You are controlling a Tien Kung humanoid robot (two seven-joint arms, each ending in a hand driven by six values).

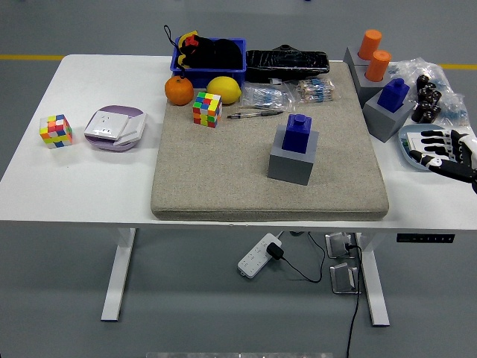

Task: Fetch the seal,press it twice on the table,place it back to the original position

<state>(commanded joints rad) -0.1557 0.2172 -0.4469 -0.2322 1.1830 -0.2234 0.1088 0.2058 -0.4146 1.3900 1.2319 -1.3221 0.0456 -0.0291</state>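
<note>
Head view: a blue plastic bin (223, 72) at the far edge of the white table (82, 186) holds a heap of black fabric with red and yellow bits showing at its left. On the coarse beige felt mat (223, 175) a grey block holder (292, 162) carries the dark blue stepped seal (298, 133), upright in its top and untouched. A second grey holder (383, 118) with a blue stamp (393, 93) stands just off the mat's right edge, and a third behind it bears two orange cylinders (374, 54). Near the bin lie a round orange (179, 90), a smooth yellow lemon (223, 89) and a multicoloured puzzle cube (207, 109); another cube (56, 130) and a glossy white-and-lilac case (115, 127) sit left of the mat. The robot's right hand (441, 146) hovers over a pale blue dish (412, 139) at the table's right edge, fingers extended and loose, gripping nothing.
</note>
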